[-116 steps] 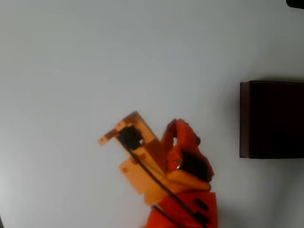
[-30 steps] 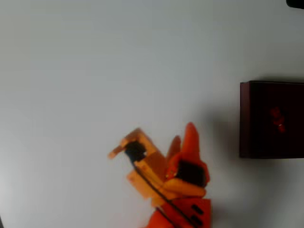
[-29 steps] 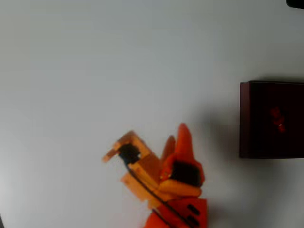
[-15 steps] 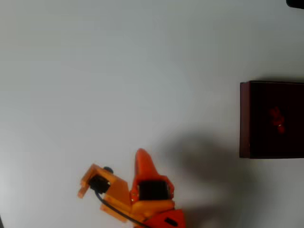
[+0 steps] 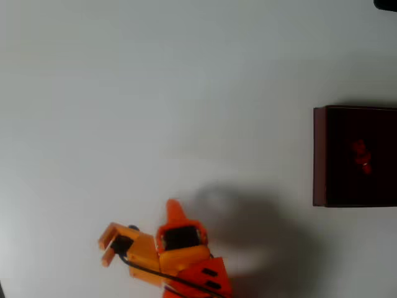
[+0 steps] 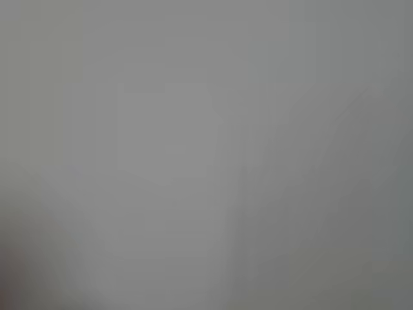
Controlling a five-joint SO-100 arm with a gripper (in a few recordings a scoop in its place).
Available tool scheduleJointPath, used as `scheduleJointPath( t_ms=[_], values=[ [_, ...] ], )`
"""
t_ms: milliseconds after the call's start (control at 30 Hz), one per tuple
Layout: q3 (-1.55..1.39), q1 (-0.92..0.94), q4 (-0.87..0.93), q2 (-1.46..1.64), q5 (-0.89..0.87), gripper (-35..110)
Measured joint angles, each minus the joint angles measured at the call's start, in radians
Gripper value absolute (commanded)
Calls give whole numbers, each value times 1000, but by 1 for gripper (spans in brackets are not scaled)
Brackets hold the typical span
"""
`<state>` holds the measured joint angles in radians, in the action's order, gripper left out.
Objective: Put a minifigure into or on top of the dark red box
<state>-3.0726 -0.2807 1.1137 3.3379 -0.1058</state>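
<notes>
From above we see the tiny bright red toy minifigure [image 5: 360,155] lying inside the large dark red box with thin maroon walls [image 5: 319,155], well apart from the orange claw [image 5: 173,208], whose opening we cannot tell, over the pale grey tabletop [image 5: 155,93].

Overhead view: camera looks straight down on the pale tabletop [image 5: 155,93], from well above; the dark red box [image 5: 319,155] is cut by the right frame edge. Wrist view: blurred uniform grey surface; shared area cannot be determined.
</notes>
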Motion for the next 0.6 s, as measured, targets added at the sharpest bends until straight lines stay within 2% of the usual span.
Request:
scheduleJointPath(
  t_ms=[200, 600],
  values=[
    [12, 17, 192, 2, 32, 0],
    [17, 9, 207, 0, 44, 0]
  ],
)
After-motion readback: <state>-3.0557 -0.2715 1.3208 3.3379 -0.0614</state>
